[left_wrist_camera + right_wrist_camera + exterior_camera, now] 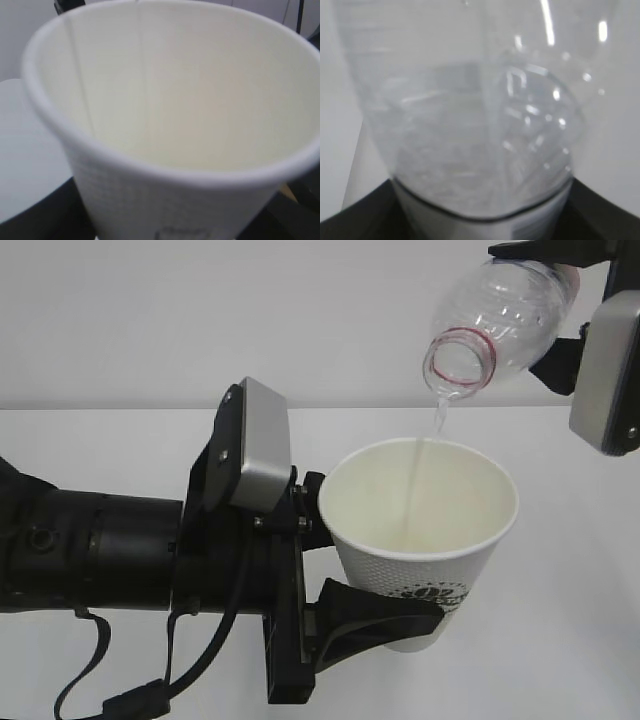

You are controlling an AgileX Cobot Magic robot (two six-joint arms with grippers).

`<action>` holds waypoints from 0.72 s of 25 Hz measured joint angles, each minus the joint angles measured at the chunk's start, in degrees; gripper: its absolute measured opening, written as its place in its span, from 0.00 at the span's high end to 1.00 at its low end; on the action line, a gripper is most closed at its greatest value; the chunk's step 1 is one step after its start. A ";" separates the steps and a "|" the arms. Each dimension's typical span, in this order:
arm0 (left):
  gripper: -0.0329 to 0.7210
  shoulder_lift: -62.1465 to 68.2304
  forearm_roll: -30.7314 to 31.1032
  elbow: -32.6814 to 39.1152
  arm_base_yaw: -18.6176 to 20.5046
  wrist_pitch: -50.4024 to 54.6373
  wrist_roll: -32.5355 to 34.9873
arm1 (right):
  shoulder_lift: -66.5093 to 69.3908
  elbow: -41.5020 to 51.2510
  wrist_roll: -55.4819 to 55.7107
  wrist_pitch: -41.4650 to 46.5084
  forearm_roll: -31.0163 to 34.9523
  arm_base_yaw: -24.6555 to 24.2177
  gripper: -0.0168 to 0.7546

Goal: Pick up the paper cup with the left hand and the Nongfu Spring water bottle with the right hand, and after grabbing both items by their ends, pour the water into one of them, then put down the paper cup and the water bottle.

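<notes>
Your left hand (375, 585) sits low in the middle of the exterior frame, jaws clamped on the lower part of the cup (425, 530); one finger (375, 620) wraps under it beside the dark logo. The cup is off the table (120, 445), mouth up and leaning a little toward the camera. In the left wrist view the cup (170, 125) fills the picture, cream inside, rim rolled.

Up in the top right corner your right hand (585, 325) grips the bottle (500, 315) by its far end, and the bottle is tipped, open neck pointing down and left, red ring showing. The neck hangs above the cup's rim, not touching. A thin stream of water (430, 440) runs from the mouth down into the cup.

The right wrist view shows the bottle (470, 115) close up, clear wall, water inside, black fingers (365, 217) at the bottom edge on both sides.
</notes>
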 joint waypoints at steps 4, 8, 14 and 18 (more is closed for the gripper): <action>0.27 0.00 0.00 0.00 0.00 0.00 0.00 | 0.00 0.00 -0.10 -0.07 0.00 0.00 0.35; 0.27 0.00 0.00 0.00 0.00 0.00 0.00 | 0.00 0.00 -0.58 -0.07 0.00 0.00 0.35; 0.27 0.00 0.00 0.00 0.00 0.00 0.00 | 0.00 0.00 -0.94 -0.07 0.00 0.00 0.35; 0.27 0.00 0.00 0.00 0.00 0.00 0.00 | 0.00 0.00 -0.96 -0.07 0.00 0.00 0.35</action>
